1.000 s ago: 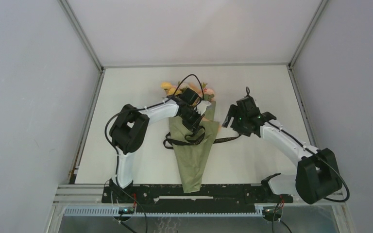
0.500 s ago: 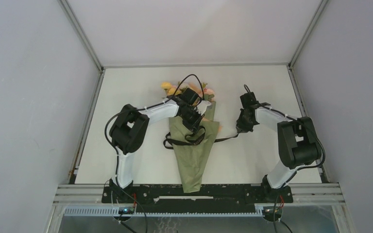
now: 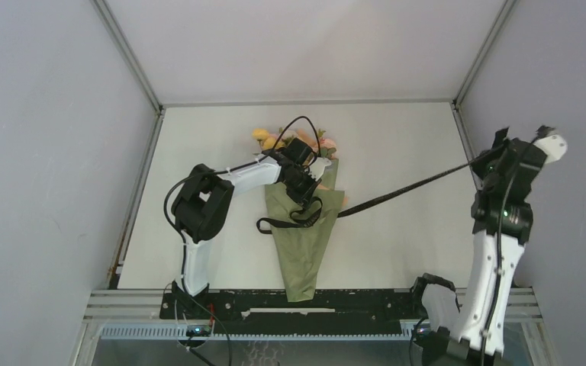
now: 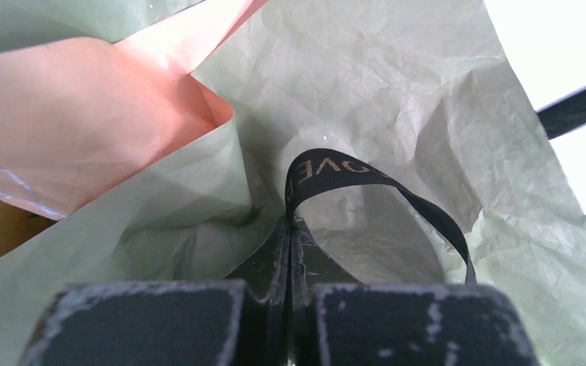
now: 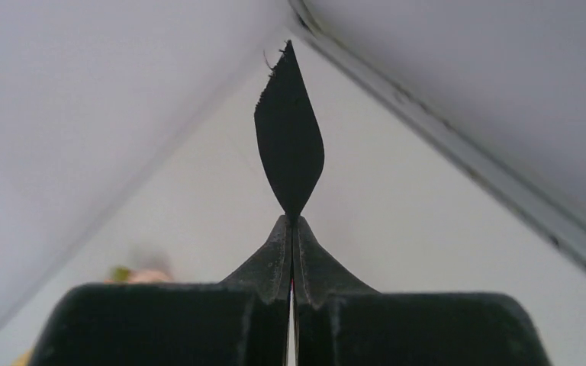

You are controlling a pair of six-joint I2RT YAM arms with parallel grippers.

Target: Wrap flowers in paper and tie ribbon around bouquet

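The bouquet lies in the middle of the table: an olive paper [image 3: 301, 248] cone with the flowers [image 3: 263, 137] at its far end. A black ribbon [image 3: 408, 185] crosses the cone and runs taut up to the right. My left gripper [image 3: 306, 197] is shut on a ribbon loop over the cone. In the left wrist view that gripper [image 4: 291, 229] pinches the gold-lettered ribbon [image 4: 336, 164] against the olive paper [image 4: 397, 91], with peach lining [image 4: 84, 122] to the left. My right gripper [image 3: 484, 162] is raised at the far right. In the right wrist view this gripper [image 5: 291, 221] is shut on the ribbon's end [image 5: 290, 145].
Grey enclosure walls surround the white table [image 3: 397, 252]; the right wall edge [image 3: 465, 141] is close beside my raised right arm. A metal rail [image 3: 313, 301] runs along the near edge. Another ribbon strand [image 3: 271, 223] trails left of the cone.
My right gripper closed on the ribbon end beside the bouquet, then swung up and far right, drawing the ribbon taut. The left gripper and bouquet stayed put.
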